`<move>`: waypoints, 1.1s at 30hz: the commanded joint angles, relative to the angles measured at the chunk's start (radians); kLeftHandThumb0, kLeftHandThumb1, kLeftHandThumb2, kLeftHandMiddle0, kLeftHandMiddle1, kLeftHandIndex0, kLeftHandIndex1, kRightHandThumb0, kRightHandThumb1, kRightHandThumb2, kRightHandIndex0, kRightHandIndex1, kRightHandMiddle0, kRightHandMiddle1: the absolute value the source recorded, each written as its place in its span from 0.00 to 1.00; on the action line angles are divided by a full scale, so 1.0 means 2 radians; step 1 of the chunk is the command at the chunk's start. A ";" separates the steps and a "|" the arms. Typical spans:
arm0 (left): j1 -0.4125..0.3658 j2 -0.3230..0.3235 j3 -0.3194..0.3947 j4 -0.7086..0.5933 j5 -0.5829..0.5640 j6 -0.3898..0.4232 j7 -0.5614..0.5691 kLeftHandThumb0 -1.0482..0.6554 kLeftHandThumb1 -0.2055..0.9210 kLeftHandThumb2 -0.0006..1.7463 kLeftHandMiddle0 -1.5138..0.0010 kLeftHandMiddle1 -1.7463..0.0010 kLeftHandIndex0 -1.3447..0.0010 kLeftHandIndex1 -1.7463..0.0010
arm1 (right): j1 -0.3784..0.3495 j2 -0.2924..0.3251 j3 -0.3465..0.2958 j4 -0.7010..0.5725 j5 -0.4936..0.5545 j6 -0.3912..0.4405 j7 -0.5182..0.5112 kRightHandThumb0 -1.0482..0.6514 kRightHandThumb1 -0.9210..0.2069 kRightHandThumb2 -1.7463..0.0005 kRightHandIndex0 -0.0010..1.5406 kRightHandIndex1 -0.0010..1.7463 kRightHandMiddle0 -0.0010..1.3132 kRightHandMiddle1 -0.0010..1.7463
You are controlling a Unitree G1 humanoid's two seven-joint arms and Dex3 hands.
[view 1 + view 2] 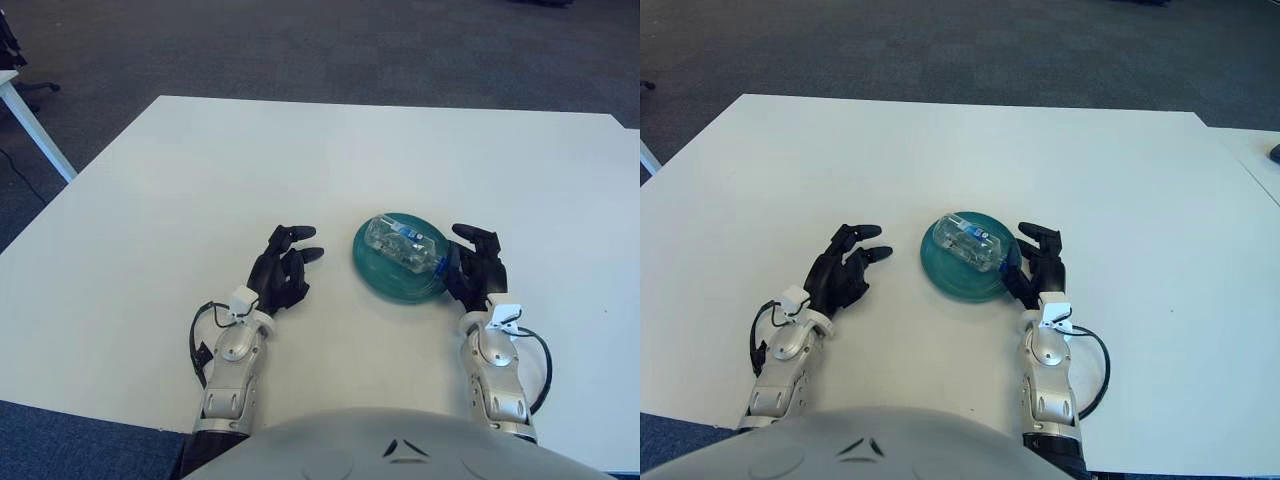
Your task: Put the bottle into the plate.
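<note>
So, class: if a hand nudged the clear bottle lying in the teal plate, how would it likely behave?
The bottle lies on its side, so it would probably roll. It looks clear and empty, likely light. The plate rim might check it. The right hand is beside the plate, the left hand apart.

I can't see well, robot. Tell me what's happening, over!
Left robot hand open, left of plate. Right robot hand open, beside plate's right rim. Bottle lying in plate. Nothing in the way.
</note>
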 commanded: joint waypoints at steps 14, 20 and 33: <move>-0.010 0.015 -0.027 0.019 -0.002 0.003 -0.007 0.31 0.89 0.53 0.75 0.56 0.88 0.38 | 0.013 0.004 -0.020 -0.015 0.007 0.008 -0.011 0.29 0.08 0.56 0.30 0.58 0.00 0.71; -0.013 0.016 -0.030 0.016 0.002 0.015 -0.001 0.31 0.92 0.52 0.75 0.58 0.91 0.39 | 0.014 0.003 -0.022 -0.022 0.006 0.010 -0.011 0.29 0.11 0.54 0.30 0.60 0.00 0.71; -0.015 0.008 -0.033 0.027 0.006 0.016 0.013 0.31 0.96 0.47 0.76 0.59 0.93 0.38 | 0.015 0.001 -0.028 -0.033 0.010 0.013 -0.010 0.29 0.12 0.53 0.30 0.60 0.00 0.71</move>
